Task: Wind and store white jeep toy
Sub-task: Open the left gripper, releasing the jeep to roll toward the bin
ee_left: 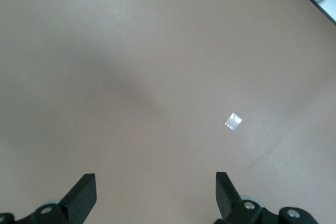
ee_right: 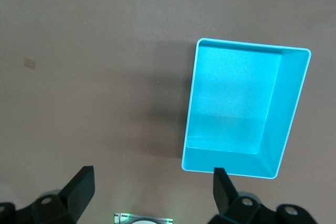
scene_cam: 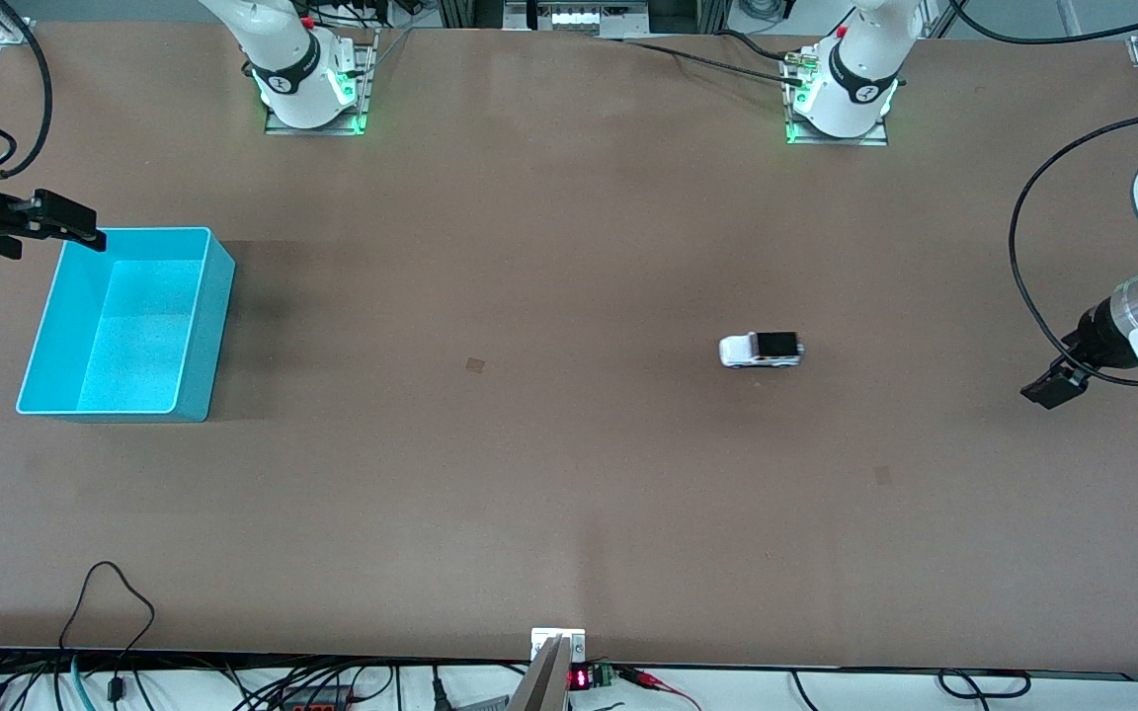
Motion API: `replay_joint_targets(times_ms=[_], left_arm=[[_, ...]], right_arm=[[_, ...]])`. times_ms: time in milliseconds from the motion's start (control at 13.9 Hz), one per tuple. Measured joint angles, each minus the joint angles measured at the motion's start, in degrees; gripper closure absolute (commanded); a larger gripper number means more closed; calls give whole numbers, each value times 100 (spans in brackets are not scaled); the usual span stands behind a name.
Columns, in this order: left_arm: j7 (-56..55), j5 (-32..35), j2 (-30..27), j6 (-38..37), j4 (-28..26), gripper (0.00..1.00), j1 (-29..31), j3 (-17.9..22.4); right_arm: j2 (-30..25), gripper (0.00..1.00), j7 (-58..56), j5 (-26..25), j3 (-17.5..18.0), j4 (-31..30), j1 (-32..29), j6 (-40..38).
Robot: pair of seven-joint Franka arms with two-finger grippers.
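White jeep toy (scene_cam: pixel 761 350) alone on table (scene_cam: pixel 569 494), both tools (ee_left: pixel 156 195) (ee_right: pixel 152 192) spread, turquoise bin (scene_cam: pixel 196 326) apart.

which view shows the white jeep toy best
The front view: the white jeep toy sits whole on the bare table, toward the left arm's end. Neither wrist view shows it: left sees only table, right sees the turquoise bin.

I'm looking down on a broad brown surface (scene_cam: pixel 569 247), matte and evenly lit, with soft shadows across it. A small dark patch (scene_cam: pixel 475 365) sits left of centre in the frame, and another faint patch (scene_cam: pixel 883 475) at lower right. Black cables (scene_cam: pixel 115 612) trail along the bottom edge, beside a red digit display (scene_cam: pixel 579 678).
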Motion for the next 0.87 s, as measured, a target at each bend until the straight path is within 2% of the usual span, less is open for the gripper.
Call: replay_joint_targets(times_ms=[216, 505, 649, 865], left_arm=[[998, 0, -67, -86, 3, 0, -106, -16], [2624, 0, -171, -564, 83, 0, -221, -21], [3226, 0, -192, -941, 340, 0, -222, -20], [3459, 0, -226, -1309, 788, 0, -312, -17]], right_arm=[[0, 0, 0, 0, 0, 0, 0, 0], [0, 0, 0, 0, 0, 0, 0, 0], [0, 0, 0, 0, 0, 0, 0, 0], [0, 0, 0, 0, 0, 0, 0, 0]])
